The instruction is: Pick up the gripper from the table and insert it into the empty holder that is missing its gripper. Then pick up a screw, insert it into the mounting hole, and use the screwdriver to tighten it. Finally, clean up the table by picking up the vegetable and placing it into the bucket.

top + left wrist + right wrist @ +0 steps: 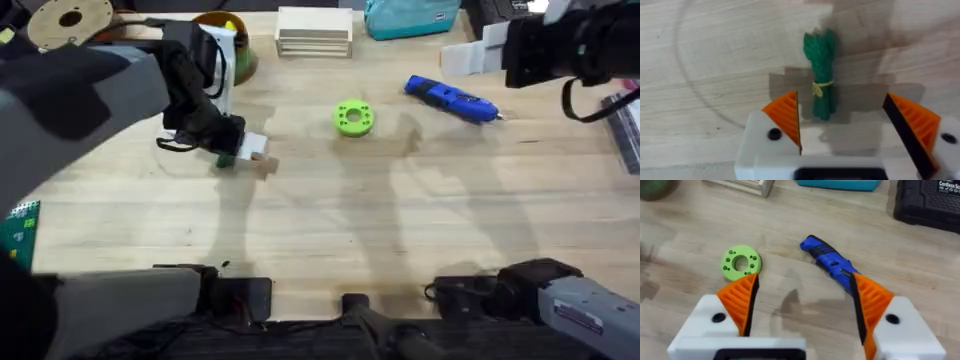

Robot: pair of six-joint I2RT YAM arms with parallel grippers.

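The vegetable [821,75], a small dark green bundle tied with a yellow band, lies on the wooden table [330,220]. My left gripper [845,127] is open just above it, and the bundle's near end sits between the orange pads [785,117], closer to one of them. From overhead the vegetable [226,158] lies under the left gripper [250,155]. The bucket [243,60] stands at the back left, partly hidden by the left arm. The blue screwdriver [450,100] lies at the right rear. High above it my right gripper [802,305] hangs open, holding nothing. The loose gripper, the holder and the screw are out of view.
A bright green disc [353,117] with a centre hole lies mid-table, left of the screwdriver [832,262]. A small pale wooden crate [314,32] and a teal bag [410,18] line the back edge. A spool [70,22] sits at the far left corner.
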